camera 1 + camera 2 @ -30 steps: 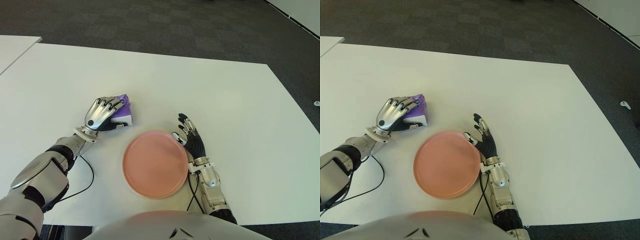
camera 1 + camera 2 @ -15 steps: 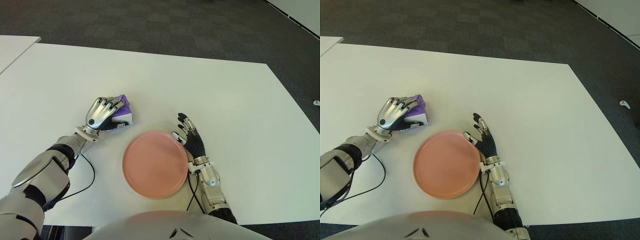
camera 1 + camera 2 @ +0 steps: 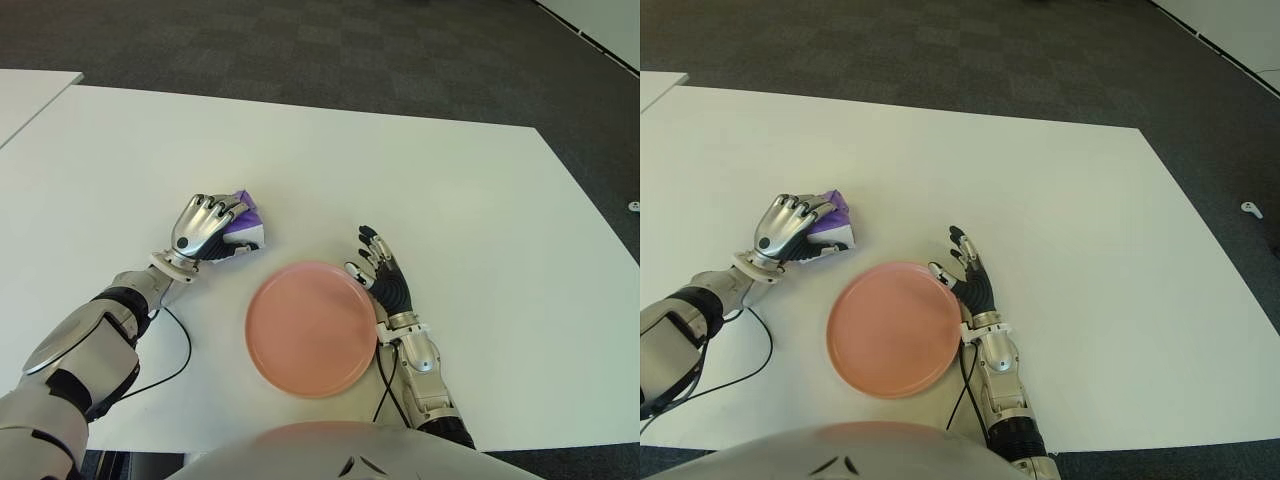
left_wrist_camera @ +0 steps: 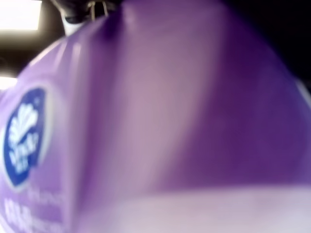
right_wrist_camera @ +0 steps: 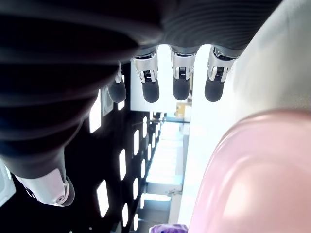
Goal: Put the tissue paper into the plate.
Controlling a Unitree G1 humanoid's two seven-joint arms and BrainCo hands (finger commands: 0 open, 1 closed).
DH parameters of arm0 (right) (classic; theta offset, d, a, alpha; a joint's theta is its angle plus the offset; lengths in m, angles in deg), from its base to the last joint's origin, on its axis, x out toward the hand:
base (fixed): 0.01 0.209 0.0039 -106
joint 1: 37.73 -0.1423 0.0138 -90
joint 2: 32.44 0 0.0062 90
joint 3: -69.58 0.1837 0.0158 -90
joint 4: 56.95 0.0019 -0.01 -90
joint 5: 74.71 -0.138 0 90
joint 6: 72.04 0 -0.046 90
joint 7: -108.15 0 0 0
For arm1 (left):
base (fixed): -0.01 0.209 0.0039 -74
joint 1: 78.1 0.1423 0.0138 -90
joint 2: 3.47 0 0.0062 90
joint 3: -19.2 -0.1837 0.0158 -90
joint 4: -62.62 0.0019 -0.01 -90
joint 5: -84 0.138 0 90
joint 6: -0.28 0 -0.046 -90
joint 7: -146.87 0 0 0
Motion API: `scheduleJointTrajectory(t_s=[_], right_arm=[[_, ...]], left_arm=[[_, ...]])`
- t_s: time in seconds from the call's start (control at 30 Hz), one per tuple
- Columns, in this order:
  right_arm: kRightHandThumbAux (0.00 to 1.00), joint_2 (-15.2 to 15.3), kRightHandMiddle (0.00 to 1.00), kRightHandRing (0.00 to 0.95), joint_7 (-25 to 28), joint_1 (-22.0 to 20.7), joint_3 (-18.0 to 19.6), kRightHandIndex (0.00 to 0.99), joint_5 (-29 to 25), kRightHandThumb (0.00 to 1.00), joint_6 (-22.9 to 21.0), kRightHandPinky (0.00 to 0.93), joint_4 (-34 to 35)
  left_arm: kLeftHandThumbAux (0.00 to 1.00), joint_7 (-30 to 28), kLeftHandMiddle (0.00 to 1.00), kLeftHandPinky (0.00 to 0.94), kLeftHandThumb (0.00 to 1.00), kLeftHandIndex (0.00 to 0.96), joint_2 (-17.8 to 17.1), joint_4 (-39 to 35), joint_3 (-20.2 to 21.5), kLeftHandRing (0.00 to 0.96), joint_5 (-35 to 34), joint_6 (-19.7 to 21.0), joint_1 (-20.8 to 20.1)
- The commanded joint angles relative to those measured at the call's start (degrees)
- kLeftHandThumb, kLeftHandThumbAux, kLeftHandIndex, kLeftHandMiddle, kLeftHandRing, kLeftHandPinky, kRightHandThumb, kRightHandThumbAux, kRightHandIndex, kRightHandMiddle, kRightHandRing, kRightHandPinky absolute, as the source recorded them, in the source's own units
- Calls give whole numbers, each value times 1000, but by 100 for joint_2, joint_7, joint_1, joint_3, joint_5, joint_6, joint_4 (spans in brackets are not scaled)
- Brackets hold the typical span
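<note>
On the white table (image 3: 450, 180), a pink plate (image 3: 311, 328) down at 6 o'clock near the front edge, bare inside. Off its 3 o'clock rim, the right hand (image 3: 384, 280), fingers spread and relaxed, holding nothing, just idling beside the plate; can't tell from the eye views whether thumb and rim actually touch, but really close. Right wrist view backs that up: fingers straight, pink rim right next to them.

Up at about 10 o'clock from the plate, the left hand (image 3: 202, 228), curled down over the tissue paper (image 3: 246, 218), a small purple and white pack. Looks wrapped around it from the top, only the far end of the pack poking out past the knuckles at 2 o'clock. Left wrist view totally filled with purple wrapper and a blue logo, so pressed right up against the palm. Seems like a solid grab, though no way to see the fingertips underneath.

So: grasp step pretty much done, pack apparently not off the table yet, nothing in the plate. Next up, probably a lift, then a short carry toward 4 o'clock to get over the middle of the plate, then letting go low. Soft pack, so shouldn't bounce or roll. Worth clearing the near rim on the way in, not nudging the plate sideways.
</note>
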Motion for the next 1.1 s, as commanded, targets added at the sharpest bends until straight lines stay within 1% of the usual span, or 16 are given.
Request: scheduleJointTrajectory(t_s=[0.03, 0.13, 0.23, 0.3, 0.37, 0.47, 0.57, 0.73, 0.83, 0.87, 0.97, 1.1], right_arm=[[650, -31, 1, 0, -54, 563, 21, 0, -21, 0, -826, 0, -222], [659, -58, 4, 0, -65, 598, 15, 0, -50, 0, -978, 0, -91], [662, -102, 6, 0, -92, 630, 10, 0, -73, 0, -1090, 0, 15], [661, -113, 5, 0, -102, 643, 7, 0, -69, 0, -1132, 0, 55], [659, -121, 4, 0, -117, 651, 7, 0, -60, 0, -1157, 0, 76], [659, -133, 1, 0, -138, 656, 9, 0, -50, 0, -1173, 0, 89], [658, -145, 0, 0, -159, 668, 10, 0, -38, 0, -1170, 0, 100], [658, -157, 0, 0, -184, 674, 14, 0, -37, 0, -1151, 0, 81], [657, -160, 0, 0, -192, 660, 22, 0, -44, 0, -1138, 0, 43], [655, -159, 0, 0, -192, 656, 24, 0, -45, 0, -1134, 0, 33], [645, -149, 0, 0, -189, 634, 29, 0, -44, 0, -1109, 0, -15], [637, -136, 0, 0, -201, 610, 32, 0, -23, 0, -1094, 0, -45]], left_arm=[[700, -178, 861, 851, 748, 442, -242, -188, 185, 861, -138, -352, -130], [700, -247, 861, 850, 747, 442, -377, -533, 391, 860, -254, -510, -181], [699, -567, 861, 849, 747, 442, -714, -1428, 852, 859, -594, -813, -58], [699, -776, 859, 848, 746, 442, -860, -1903, 1094, 858, -743, -896, 76], [699, -958, 859, 847, 746, 442, -970, -2354, 1322, 857, -859, -923, 216], [698, -1195, 857, 848, 744, 443, -1055, -2891, 1612, 855, -963, -880, 392], [698, -1501, 857, 849, 743, 443, -1151, -3594, 1975, 854, -1137, -866, 612], [697, -1980, 857, 852, 743, 443, -1223, -4652, 2559, 854, -1378, -888, 1035], [697, -2366, 857, 854, 744, 443, -1230, -5436, 2965, 855, -1566, -842, 1323], [697, -2483, 858, 855, 744, 443, -1208, -5616, 3072, 855, -1604, -820, 1394], [697, -2995, 861, 861, 745, 443, -1121, -6487, 3439, 859, -1869, -666, 1686], [697, -3539, 866, 863, 746, 443, -989, -7182, 3780, 863, -2234, -564, 1933]])
